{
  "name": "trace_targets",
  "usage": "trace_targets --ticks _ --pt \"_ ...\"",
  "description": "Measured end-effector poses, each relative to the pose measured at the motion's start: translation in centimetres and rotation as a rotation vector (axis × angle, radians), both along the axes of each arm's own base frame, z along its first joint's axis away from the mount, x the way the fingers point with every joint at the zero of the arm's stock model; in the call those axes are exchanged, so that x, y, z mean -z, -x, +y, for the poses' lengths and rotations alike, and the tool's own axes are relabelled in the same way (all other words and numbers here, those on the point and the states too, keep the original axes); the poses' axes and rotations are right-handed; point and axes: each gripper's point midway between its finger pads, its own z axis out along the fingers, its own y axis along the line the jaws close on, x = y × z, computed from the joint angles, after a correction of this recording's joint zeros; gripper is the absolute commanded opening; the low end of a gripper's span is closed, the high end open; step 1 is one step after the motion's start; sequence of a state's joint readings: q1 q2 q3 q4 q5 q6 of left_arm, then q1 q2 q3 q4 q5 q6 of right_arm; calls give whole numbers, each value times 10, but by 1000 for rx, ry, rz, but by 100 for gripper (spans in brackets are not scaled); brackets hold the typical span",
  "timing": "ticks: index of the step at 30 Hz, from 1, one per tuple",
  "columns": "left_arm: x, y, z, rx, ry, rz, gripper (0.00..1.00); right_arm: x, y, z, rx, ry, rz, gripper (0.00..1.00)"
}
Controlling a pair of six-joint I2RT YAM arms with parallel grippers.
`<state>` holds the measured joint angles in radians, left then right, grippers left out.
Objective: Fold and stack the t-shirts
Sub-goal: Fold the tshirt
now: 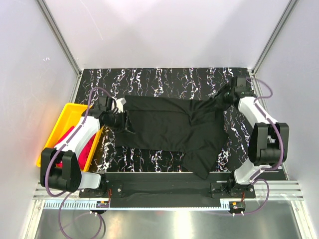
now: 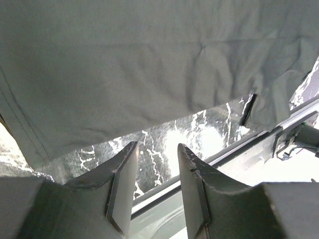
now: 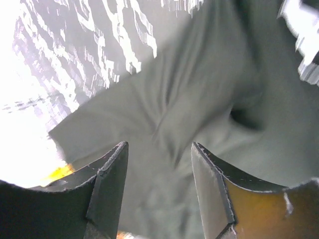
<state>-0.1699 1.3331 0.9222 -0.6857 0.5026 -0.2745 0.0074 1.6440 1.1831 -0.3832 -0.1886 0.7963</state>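
The black t-shirt [image 1: 169,127] lies spread across the marbled table, one sleeve trailing toward the front edge. My left gripper [image 1: 127,124] is at the shirt's left edge. In the left wrist view the left gripper [image 2: 157,147] is open with nothing between its fingers, and the black t-shirt [image 2: 149,64] lies just beyond the tips. My right gripper [image 1: 223,97] hovers over the shirt's far right corner. In the right wrist view the right gripper [image 3: 159,145] is open, with the wrinkled black t-shirt [image 3: 199,99] under it. The pink t-shirt [image 1: 87,149] lies bunched in the tray.
A yellow plastic tray [image 1: 70,108] stands at the table's left edge, beside the left arm. White walls close in the table on the left, back and right. A metal rail [image 1: 164,191] runs along the front by the arm bases.
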Motion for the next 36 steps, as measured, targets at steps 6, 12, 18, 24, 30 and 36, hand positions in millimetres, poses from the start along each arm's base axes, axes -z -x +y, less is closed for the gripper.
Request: trace_targets --ticks 6,12,18,24,30,36 --pt "-8 -37 -7 -30 15 -6 42 4 -30 -17 -113 172 -13 52" --pt "-4 -99 -13 -111 30 3 41 51 -56 -33 -143 290 85 14" --pt "20 -165 -3 -231 34 27 41 70 -77 -45 -162 369 105 12" --pt "46 -212 13 -334 55 57 41 89 -79 -58 -155 393 142 12" --pt "79 -220 32 -413 53 137 41 103 -83 -85 -101 392 185 13" --pt "82 -234 38 -458 89 157 40 104 -97 -96 -27 375 218 18"
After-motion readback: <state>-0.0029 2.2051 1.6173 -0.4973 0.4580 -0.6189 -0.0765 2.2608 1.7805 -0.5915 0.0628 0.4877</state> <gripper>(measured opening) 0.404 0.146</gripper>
